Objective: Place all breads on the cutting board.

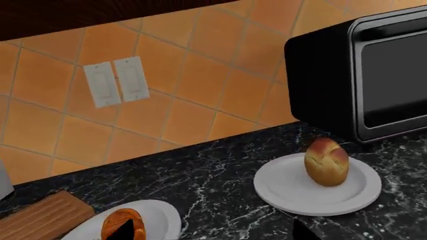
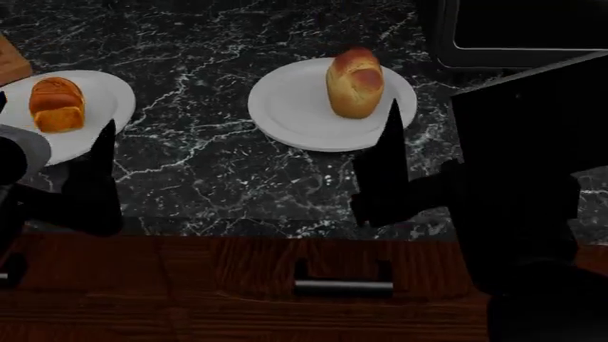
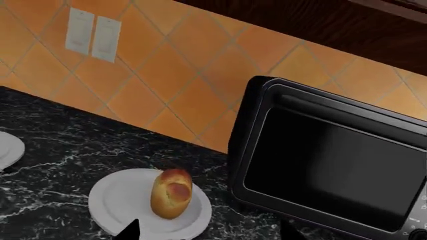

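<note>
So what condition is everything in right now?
Left bread: lying on the left plate.
Right bread: lying on the right plate.
Cutting board: nothing visible on it.
Toaster oven: door closed.
Wall switches: position unclear.

Surface (image 2: 218, 178) carries two plates side by side, apart. Left plate (image 2: 100, 107) holds one bread (image 2: 57, 104); right plate (image 2: 295, 114) holds the other bread (image 2: 354, 82), sitting toward that plate's right half. Cutting board (image 1: 40, 220) lies left of the left plate, its corner just beside the plate rim. Toaster oven (image 3: 333, 175) stands behind and right of the right plate, against the tiled wall (image 1: 193, 75). Wall switches (image 1: 117, 80) sit on the wall above the stretch between the plates. Drawer handle (image 2: 342, 286) is below the surface's front edge.
</note>
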